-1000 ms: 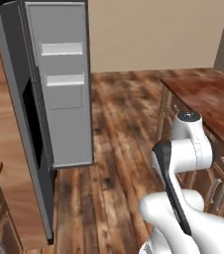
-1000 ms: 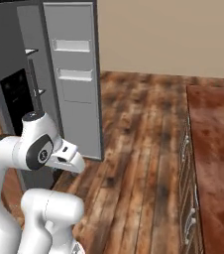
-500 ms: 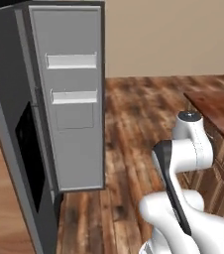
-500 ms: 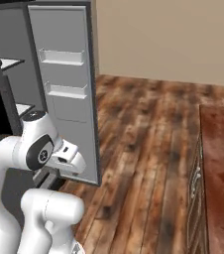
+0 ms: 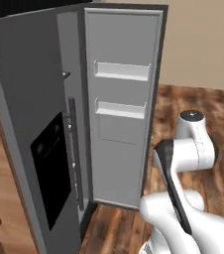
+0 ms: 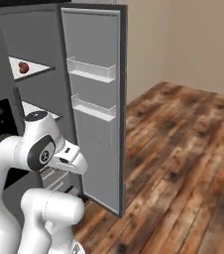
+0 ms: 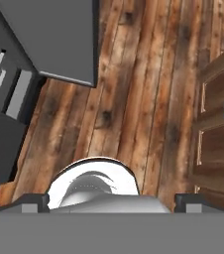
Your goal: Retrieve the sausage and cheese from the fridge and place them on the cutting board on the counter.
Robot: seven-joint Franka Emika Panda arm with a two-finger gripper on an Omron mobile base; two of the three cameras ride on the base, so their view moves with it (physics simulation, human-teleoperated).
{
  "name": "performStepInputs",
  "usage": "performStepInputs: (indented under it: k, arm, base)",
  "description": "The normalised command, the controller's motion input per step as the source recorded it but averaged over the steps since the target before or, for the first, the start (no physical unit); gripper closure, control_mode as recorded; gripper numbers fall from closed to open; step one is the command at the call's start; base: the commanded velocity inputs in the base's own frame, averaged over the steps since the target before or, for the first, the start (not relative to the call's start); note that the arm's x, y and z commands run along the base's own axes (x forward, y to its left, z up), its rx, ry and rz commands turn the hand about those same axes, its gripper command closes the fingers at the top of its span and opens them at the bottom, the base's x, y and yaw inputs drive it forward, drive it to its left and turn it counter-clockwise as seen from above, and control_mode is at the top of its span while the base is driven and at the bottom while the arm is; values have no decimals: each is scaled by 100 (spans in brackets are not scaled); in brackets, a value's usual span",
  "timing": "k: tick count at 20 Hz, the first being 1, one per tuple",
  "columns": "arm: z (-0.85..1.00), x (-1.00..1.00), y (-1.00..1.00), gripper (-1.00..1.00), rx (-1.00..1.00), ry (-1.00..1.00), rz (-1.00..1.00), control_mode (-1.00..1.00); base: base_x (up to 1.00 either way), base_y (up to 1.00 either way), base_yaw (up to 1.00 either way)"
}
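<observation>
We face the tall grey side-by-side fridge [image 6: 91, 99], door swung wide, with retrieval not begun. A small dark red-brown sausage [image 6: 23, 67] sits on its upper white shelf [image 6: 34, 71]. Our pincer [image 7: 112, 201] is spread, empty; next, reach in.

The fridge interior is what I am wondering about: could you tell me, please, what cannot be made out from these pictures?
- Cheese: no orange wedge can be picked out; the closed door and the arm cover much of the fridge interior in the right base view.
- Red item on the upper shelf: too small to name.
- Left base view: the closed door hides the shelves.
- Hand: fingertips barely show at the bottom edge of the hand view, wide apart.
</observation>
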Motion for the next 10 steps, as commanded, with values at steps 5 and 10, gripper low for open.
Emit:
performStepInputs:
  k: [5, 10]
  arm:
    - [0, 0, 0, -100, 0, 0, 0, 100]
    - [0, 0, 0, -100, 0, 0, 0, 100]
  base:
    - [6, -40, 81]
    - [6, -46, 74]
